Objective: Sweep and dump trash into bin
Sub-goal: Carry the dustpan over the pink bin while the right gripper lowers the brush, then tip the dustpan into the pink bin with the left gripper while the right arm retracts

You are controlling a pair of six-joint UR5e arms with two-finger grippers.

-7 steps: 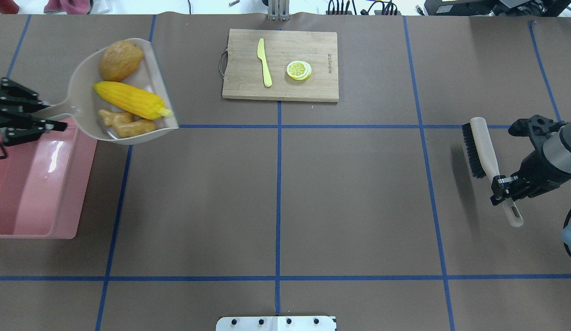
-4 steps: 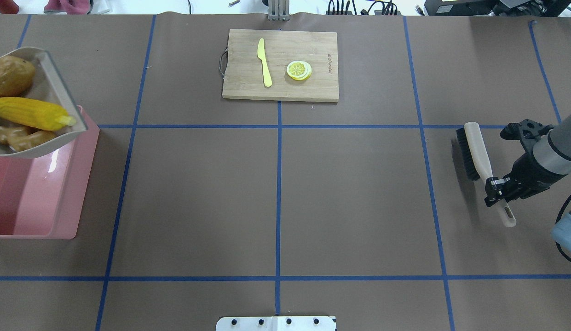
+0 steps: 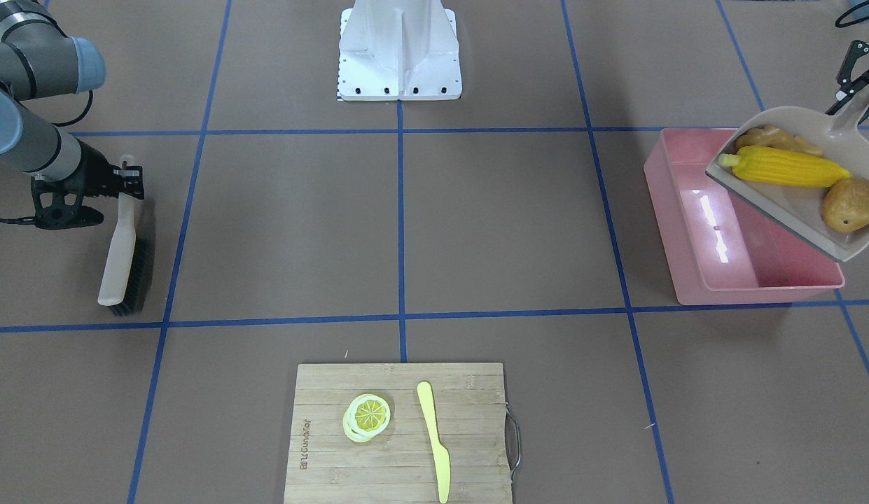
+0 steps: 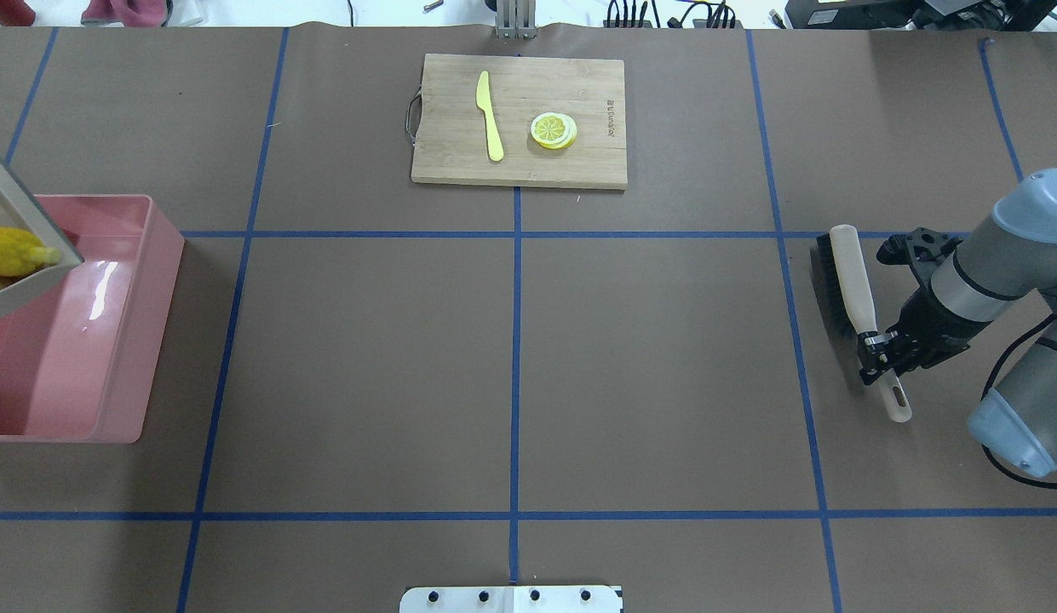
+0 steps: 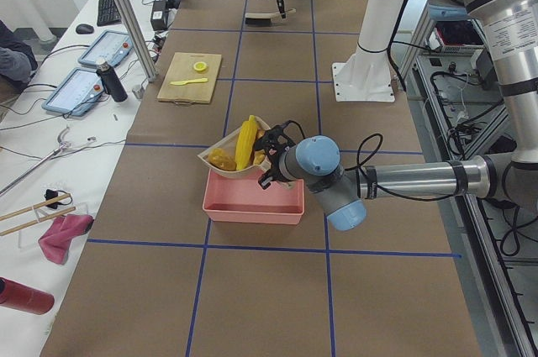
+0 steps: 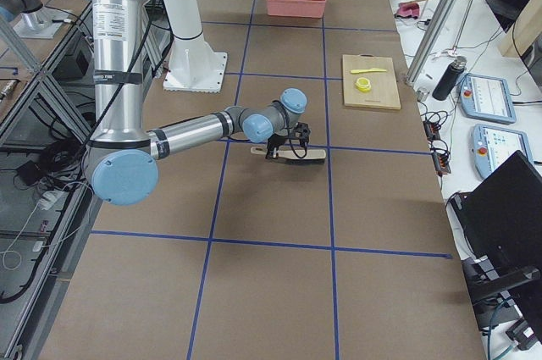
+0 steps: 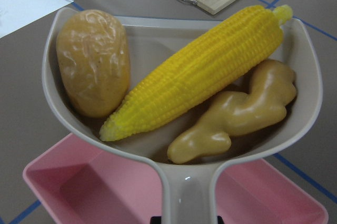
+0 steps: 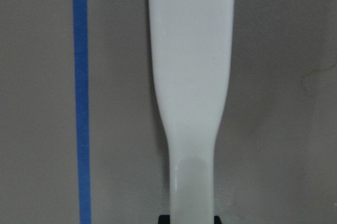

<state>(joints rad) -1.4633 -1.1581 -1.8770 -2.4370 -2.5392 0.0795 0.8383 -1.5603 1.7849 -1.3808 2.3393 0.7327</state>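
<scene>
Trash (image 3: 784,168), namely corn (image 7: 200,71), potato (image 7: 92,60) and ginger (image 7: 237,113), lies in the dustpan (image 7: 184,187), just ahead of the left gripper (image 3: 860,94), whose fingers are clenched on its handle. The bin (image 3: 756,288) sits below, under and ahead of those fingers. The pan is aloft and not yet tipped, judged so the load stays banked at the handle end. The right gripper (image 4: 877,351) grasps the brush (image 4: 850,272), head beyond its fingers, judged parked clear. The board (image 4: 519,166) bears a stamp, illegible.
</scene>
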